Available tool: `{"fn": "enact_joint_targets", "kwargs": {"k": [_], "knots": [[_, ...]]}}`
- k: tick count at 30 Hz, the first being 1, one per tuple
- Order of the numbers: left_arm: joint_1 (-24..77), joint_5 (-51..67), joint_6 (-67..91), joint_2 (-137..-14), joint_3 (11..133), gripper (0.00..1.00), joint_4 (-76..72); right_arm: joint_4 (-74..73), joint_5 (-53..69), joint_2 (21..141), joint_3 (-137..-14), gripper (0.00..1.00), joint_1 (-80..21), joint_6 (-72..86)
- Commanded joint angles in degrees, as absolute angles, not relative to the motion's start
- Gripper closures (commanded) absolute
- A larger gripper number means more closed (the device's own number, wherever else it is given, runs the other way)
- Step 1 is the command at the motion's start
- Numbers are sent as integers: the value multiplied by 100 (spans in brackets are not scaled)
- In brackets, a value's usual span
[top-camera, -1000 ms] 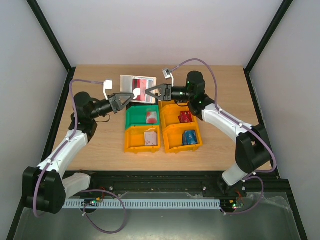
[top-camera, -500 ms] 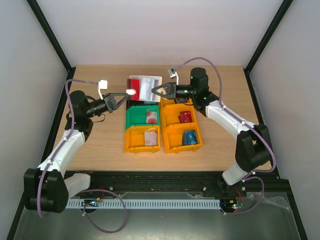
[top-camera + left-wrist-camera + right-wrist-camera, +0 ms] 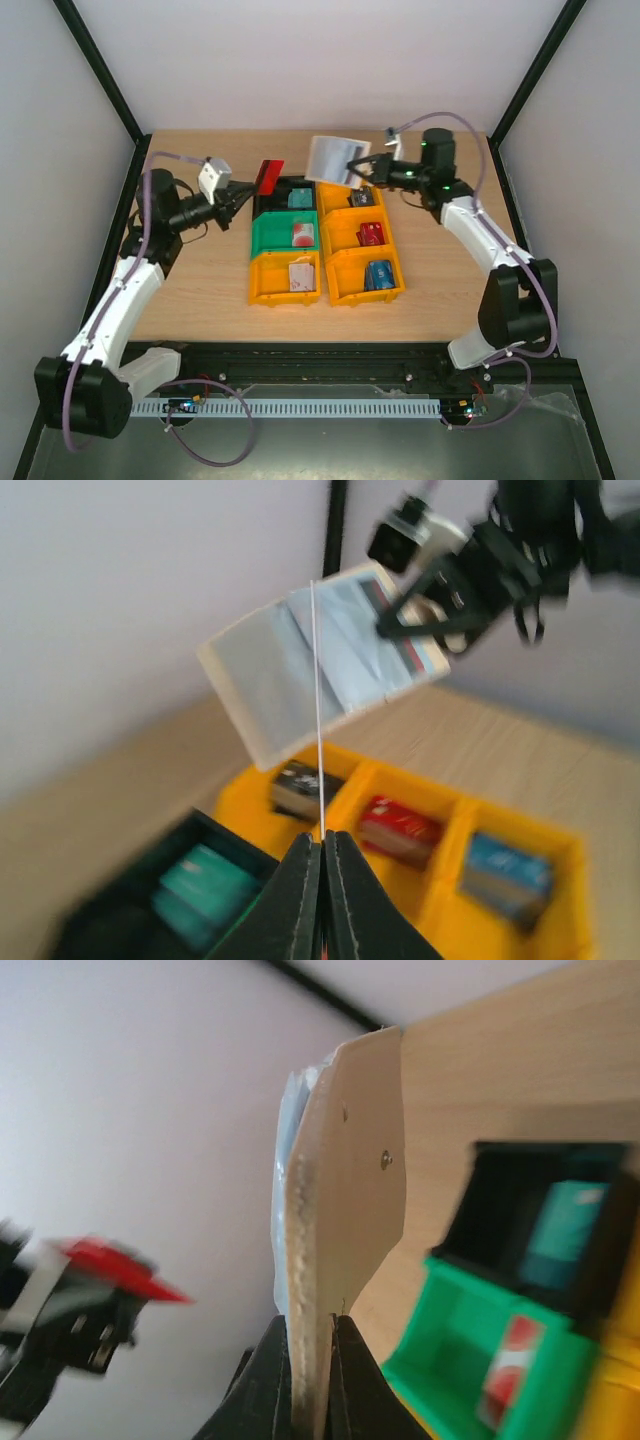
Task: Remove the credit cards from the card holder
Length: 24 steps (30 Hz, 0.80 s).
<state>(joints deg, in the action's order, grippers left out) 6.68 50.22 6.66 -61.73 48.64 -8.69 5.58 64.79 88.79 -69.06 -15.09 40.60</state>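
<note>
My left gripper (image 3: 249, 193) is shut on a red credit card (image 3: 270, 176), held in the air left of the bins. In the left wrist view this card (image 3: 318, 700) shows edge-on as a thin line rising from the closed fingertips (image 3: 322, 842). My right gripper (image 3: 353, 168) is shut on the pale grey-blue card holder (image 3: 334, 159), lifted above the back of the bins. The right wrist view shows the holder (image 3: 340, 1190) edge-on, tan-backed, pinched between the jaws (image 3: 310, 1325), with the red card (image 3: 120, 1265) apart from it to the left.
Bins stand in two columns mid-table: a black bin (image 3: 262, 205) with a teal card (image 3: 298, 198), a green bin (image 3: 268, 236) with a red-white card, and an orange bin (image 3: 268, 282) with a pale card. Right orange bins (image 3: 343, 240) hold black, red and blue cards.
The red card has come out of the holder: my left gripper held it while the holder was drawn away to the right. My right gripper shut on the holder and carried it right.
</note>
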Motion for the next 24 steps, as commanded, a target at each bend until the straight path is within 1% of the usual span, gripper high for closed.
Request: {"fn": "enact_joint_targets", "kwargs": {"k": [1, 4, 7, 10, 12, 15, 18, 21, 24], "knots": [[1385, 3604, -5017, -5637, 5047, 98, 842, -724, 6028, 8478, -7078, 98, -641, 3690], [1740, 2876, -6778, -5215, 4521, 98, 240, -1482, 5713, 8349, -6835, 98, 146, 3555], [1953, 2477, -8049, -4878, 4015, 98, -773, -1381, 5697, 8088, -6153, 98, 1081, 4016], [2117, 2421, -9396, -4597, 3335, 97, -2166, -1623, 5396, 7914, -5738, 98, 1781, 3850], [2144, 2736, -10078, -4487, 2919, 98, -3078, -2010, 4970, 7927, -5567, 98, 1986, 3456], [2170, 3376, -10490, -4471, 2532, 97, -4024, -2021, 4721, 7953, -5169, 98, 2021, 3343], [2179, 3741, -10628, -4499, 2262, 98, -4610, -1427, 4641, 7852, -4701, 98, 2028, 3725], [2182, 3864, -10645, -4507, 2219, 98, -4564, -1268, 4343, 7921, -4393, 98, 2048, 3732], [2193, 3899, -10647, -4506, 2143, 98, -4644, -1078, 4295, 8063, -4022, 98, 2109, 3786]]}}
